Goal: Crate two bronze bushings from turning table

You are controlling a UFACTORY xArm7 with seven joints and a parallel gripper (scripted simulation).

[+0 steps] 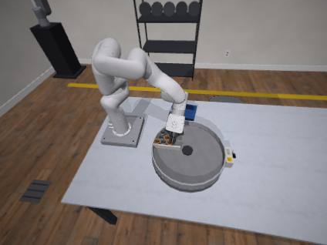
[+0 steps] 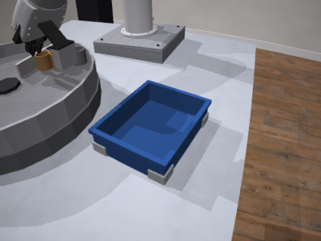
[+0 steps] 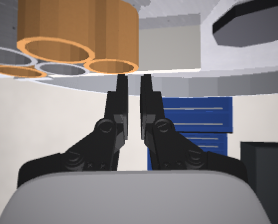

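Observation:
Three bronze bushings show in the wrist view, a nearer one (image 3: 50,22), one to its right (image 3: 120,35) and a thin part of a third (image 3: 22,72). Grey bushings (image 2: 80,55) (image 3: 62,68) stand among them. They are grouped by a cream divider (image 1: 170,147) (image 2: 26,67) (image 3: 172,50) on the turning table (image 1: 200,168) (image 2: 49,123). My gripper (image 1: 173,142) (image 2: 35,51) (image 3: 134,88) is nearly shut, a narrow empty gap between its fingertips, close by the bushings. In the exterior view it partly hides them. The blue crate (image 2: 125,156) shows no bushing inside.
A dark hub (image 1: 187,150) (image 2: 9,86) (image 3: 245,31) sits at the turntable's centre. A small control box (image 1: 229,158) stands at the turntable's side. The arm's base plate (image 1: 109,138) (image 2: 110,47) stands near the crate. The turntable's raised rim lies between the bushings and the crate.

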